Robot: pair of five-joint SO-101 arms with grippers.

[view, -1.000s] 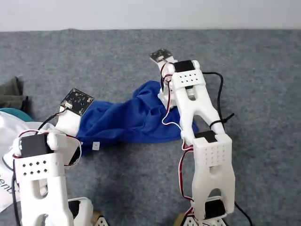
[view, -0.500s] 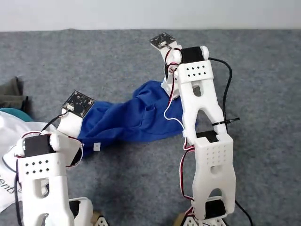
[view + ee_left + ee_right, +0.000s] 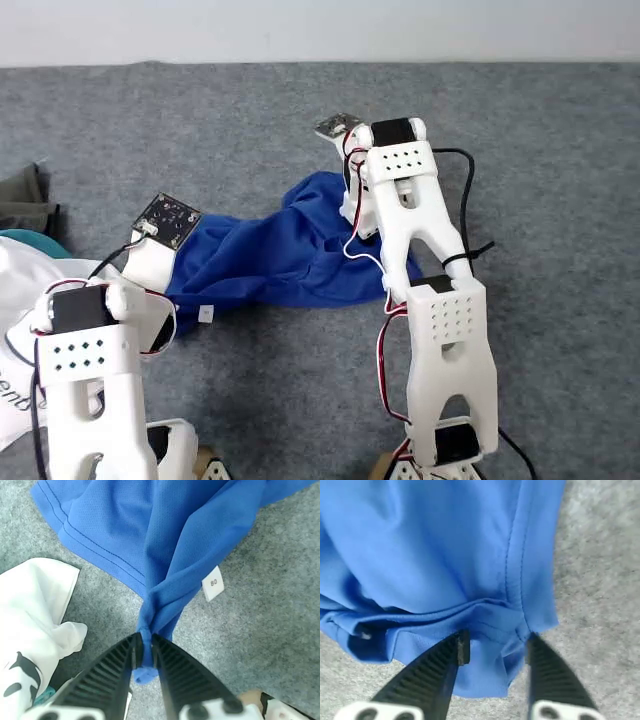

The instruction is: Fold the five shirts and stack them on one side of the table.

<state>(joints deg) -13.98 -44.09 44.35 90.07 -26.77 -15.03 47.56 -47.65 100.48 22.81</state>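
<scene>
Presently I judge the blue shirt [image 3: 280,255], mid-frame, is being spread: left gripper [image 3: 143,647] clamps it; right gripper [image 3: 495,647], apart, should close next.

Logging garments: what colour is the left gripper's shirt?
Shirt: plain blue; left wrist view shows best.

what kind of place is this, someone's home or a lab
Likely a robotics lab bench rigged for laundry folding: a left arm and right arm at a grey carpeted table, a blue shirt between them, a white shirt beside.
</scene>
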